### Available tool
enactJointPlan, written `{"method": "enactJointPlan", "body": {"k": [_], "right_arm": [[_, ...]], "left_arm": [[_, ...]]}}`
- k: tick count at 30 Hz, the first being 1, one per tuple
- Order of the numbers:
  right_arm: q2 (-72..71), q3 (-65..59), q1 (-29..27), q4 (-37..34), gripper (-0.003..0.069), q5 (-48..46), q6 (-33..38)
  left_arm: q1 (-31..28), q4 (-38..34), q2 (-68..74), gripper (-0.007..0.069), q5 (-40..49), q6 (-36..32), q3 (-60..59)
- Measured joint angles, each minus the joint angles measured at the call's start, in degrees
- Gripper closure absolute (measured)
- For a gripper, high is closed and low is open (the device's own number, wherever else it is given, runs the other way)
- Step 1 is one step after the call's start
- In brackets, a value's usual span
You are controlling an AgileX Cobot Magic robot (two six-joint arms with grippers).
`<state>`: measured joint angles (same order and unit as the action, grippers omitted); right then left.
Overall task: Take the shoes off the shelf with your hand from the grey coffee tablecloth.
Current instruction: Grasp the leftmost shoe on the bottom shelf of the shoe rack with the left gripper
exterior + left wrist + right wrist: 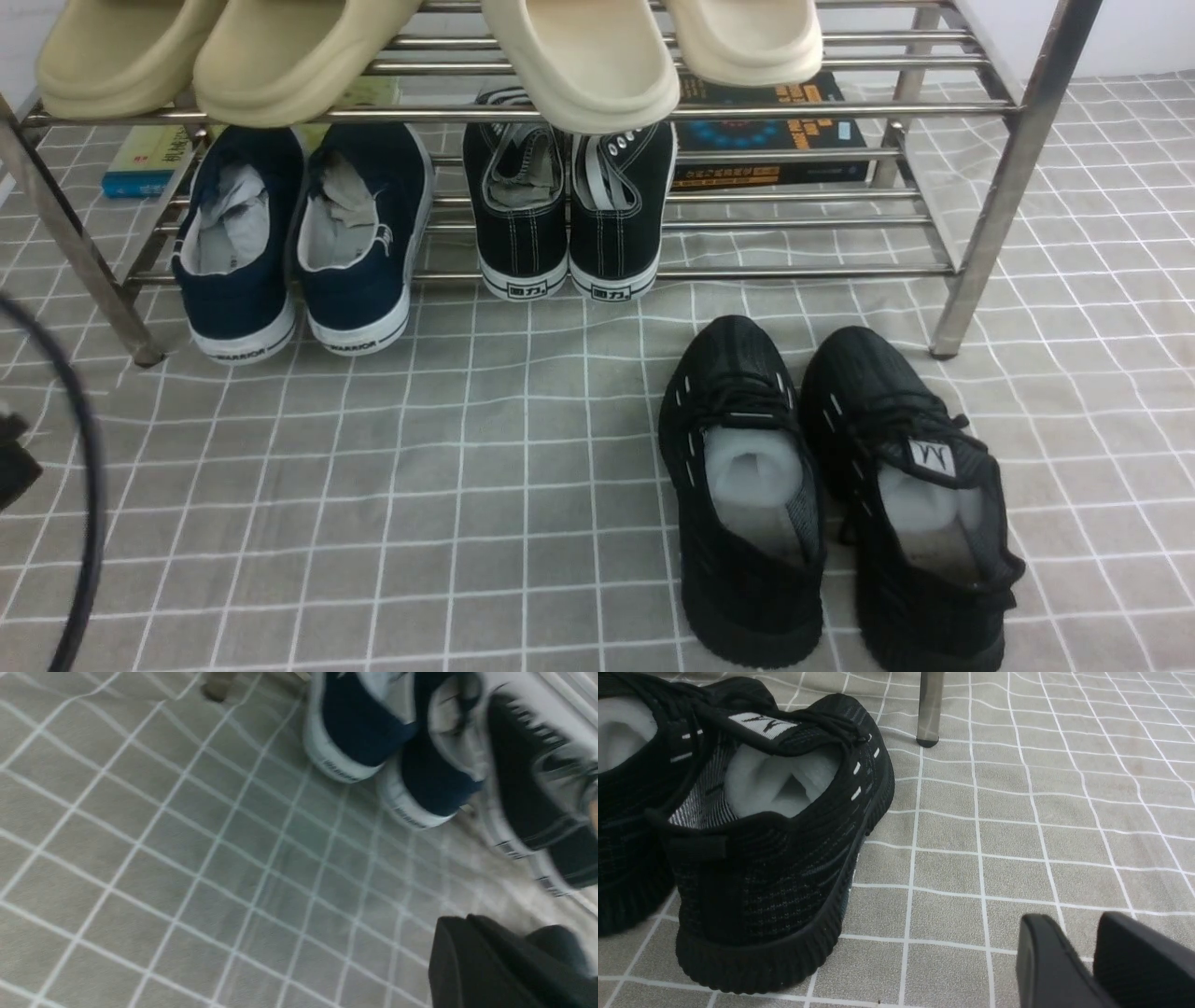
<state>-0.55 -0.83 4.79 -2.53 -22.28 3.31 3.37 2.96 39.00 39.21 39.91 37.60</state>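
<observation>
**Fig.: Navy WARRIOR slip-ons on the lower tier of a steel shoe rack, heels toward the robot**

The 2 navy canvas slip-ons (359,233) sit side by side on the lower tier, toward the L end of the two-tier steel shoe rack (803,273). Long axes run approx. front to back; toes point away from the robot, under the upper tier, & the white-soled heels overhang the front bar. Light grey lining shows in both openings, w/ crumpled pale stuffing inside.

Just R of them, same tier: 2 black lace-up canvas sneakers (616,224), heels also to the front. Upper tier: 4 cream/beige slip-on shoes (597,70), only partly in frame. Seen through the bars: 1 yellow-&-blue book (145,163) near the L end & 1 dark book (770,135) toward the R.

In front of the rack's R part, 2 black knit trainers (747,504) stand on the grey-brown gridded cloth (485,523), toes toward the rack, white padding inside. A black cable (89,467) loops at far L.

Grippers (2): L gripper (463,918) has its fingers pressed together, nothing visible b/w them; R gripper (1077,917) has its fingers spread w/ a gap, holding nothing, over cloth near the trainers.
</observation>
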Motion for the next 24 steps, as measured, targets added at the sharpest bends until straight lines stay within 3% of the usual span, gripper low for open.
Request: {"method": "enactJointPlan", "body": {"k": [5, 8, 13, 17, 24], "right_arm": [[0.0, 0.0, 0.0, 0.0, 0.0466, 0.0, 0.0], [0.0, 0.0, 0.0, 0.0, 0.0459, 0.0, 0.0], [0.0, 0.0, 0.0, 0.0, 0.0449, 0.0, 0.0], [0.0, 0.0, 0.0, 0.0, 0.0445, 0.0, 0.0], [0.0, 0.0, 0.0, 0.0, 0.0434, 0.0, 0.0]], "left_arm": [[0.0, 3.7, 15.3, 0.0468, 1.8, 0.3, 8.7], [0.0, 6.0, 26.9, 0.0337, 2.4, 1.7, 17.1], [0.0, 11.8, 37.9, 0.0211, 2.0, 6.5, 24.9], [0.0, 14.2, 44.0, 0.017, 1.8, 8.4, 28.8], [0.0, 15.2, 50.7, 0.0162, -3.5, 8.7, 30.7]]}}
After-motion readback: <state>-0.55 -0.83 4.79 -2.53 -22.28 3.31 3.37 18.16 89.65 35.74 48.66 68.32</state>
